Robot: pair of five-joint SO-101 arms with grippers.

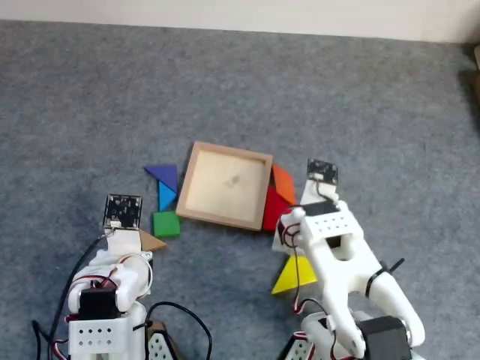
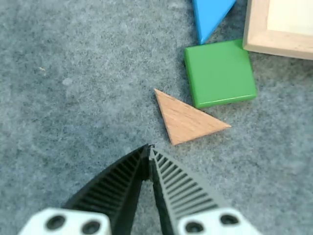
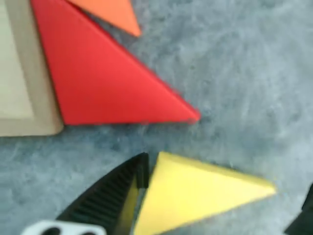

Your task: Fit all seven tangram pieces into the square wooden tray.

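Observation:
The square wooden tray (image 1: 196, 174) lies at mid-table with nothing in it. Off one side lie a dark blue piece (image 1: 165, 177), a light blue triangle (image 1: 166, 196), a green square (image 1: 166, 224) and a wooden triangle (image 1: 152, 241). On the other side are an orange piece (image 1: 283, 182), a red triangle (image 1: 274, 208) and a yellow triangle (image 1: 294, 275). My left gripper (image 2: 149, 149) is shut and holds nothing, its tip just short of the wooden triangle (image 2: 188, 119). My right gripper (image 3: 222, 188) is open and straddles the yellow triangle (image 3: 200, 196). One finger (image 3: 117, 188) rests against that triangle's edge.
Grey carpet covers the table, with wide free room beyond the tray. In the left wrist view the green square (image 2: 220, 72) touches the wooden triangle, beside the tray's corner (image 2: 259, 29). In the right wrist view the red triangle (image 3: 102, 83) lies against the tray's rim (image 3: 34, 98).

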